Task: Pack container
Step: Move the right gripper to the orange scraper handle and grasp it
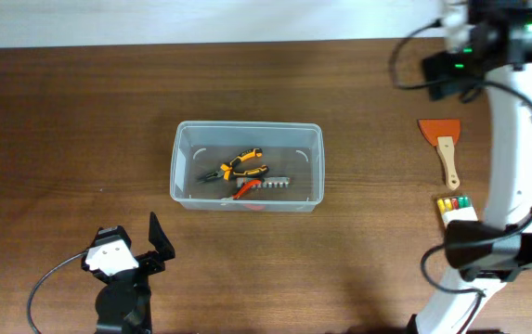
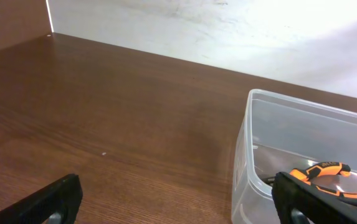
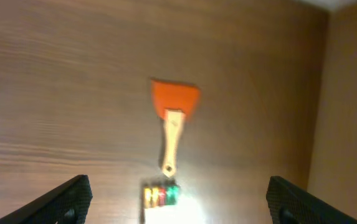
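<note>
Both pairs of jaws are gaping wide, gripping nothing. The container is sitting on the table, holding orange-handled pliers. The left gripper is hovering near the container's front-left corner. The right gripper is hanging well to the container's right, over an orange scraper.

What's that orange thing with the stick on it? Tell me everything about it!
It is a small scraper: a flat orange blade, widest at its far edge, on a pale handle that looks like wood. It lies flat on the brown table, to the right of the clear container and apart from it. The blade points to the far side, and the handle points at the small case of coloured bits. Whether the handle's end touches that case is unclear. Nothing is holding it.
</note>
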{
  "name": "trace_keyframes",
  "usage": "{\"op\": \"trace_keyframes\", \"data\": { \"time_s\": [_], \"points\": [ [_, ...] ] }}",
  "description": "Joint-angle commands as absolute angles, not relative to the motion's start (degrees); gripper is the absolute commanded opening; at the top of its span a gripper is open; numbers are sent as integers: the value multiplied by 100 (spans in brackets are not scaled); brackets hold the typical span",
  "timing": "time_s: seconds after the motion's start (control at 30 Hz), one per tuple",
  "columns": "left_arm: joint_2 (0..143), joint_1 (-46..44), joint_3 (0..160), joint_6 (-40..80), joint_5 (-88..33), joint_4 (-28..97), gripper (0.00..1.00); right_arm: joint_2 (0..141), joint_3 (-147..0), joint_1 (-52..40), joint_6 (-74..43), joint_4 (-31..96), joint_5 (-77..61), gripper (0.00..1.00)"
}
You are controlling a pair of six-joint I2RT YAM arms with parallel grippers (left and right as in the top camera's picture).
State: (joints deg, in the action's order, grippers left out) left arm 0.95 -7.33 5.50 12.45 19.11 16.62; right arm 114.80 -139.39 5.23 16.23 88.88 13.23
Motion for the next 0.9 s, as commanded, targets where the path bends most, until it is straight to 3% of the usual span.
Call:
{"op": "trace_keyframes", "data": {
  "time_s": [0.0,0.33,0.87],
  "points": [
    [71,-751,532,1194,1931,1671,99,11664,-13555,1216,1444,8851,1061,84],
    [71,-751,532,1194,1931,1671,99,12099,-11852,2294,1450,7909,336,84],
    [71,-751,532,1194,1931,1671,99,12234,-9181,2139,2075,5564,298,82]
  ]
}}
